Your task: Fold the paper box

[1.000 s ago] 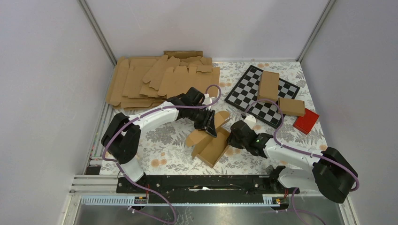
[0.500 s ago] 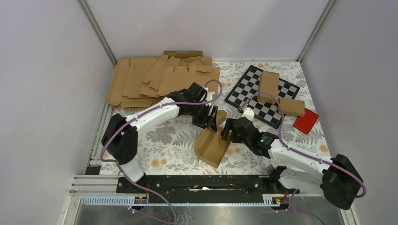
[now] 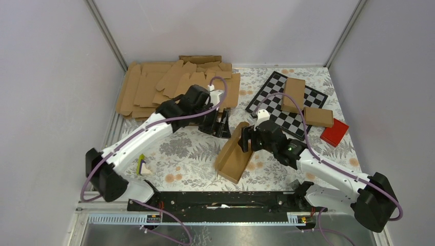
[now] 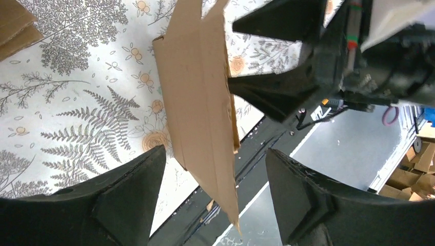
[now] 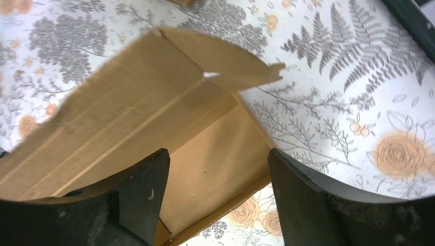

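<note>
Paper box (image 3: 235, 156), a plain brown die-cut cardboard sheet, is lying on the floral-printed table (image 3: 179, 148) as a half-formed open trough. In the top view, the left gripper (image 3: 221, 125) is hovering near its far end and the right gripper (image 3: 245, 141) just over it. In the left wrist view, the jaws are standing spread, pinching nothing. In the right wrist view, spread jaws are framing the trough; end flaps and lid apparently are awaiting closure.

This was a robot test cell in a lab: plain pale walls (image 3: 220, 31) on aluminium posts (image 3: 105, 33) enclosed a floral-clothed desk (image 3: 184, 154). A left arm (image 3: 149, 130) and a right arm (image 3: 328, 171) stood bolted to a black rail (image 3: 220, 200) at the desk's near edge, and cardboard blanks (image 3: 154, 89) lay stacked at its far-left corner.
</note>
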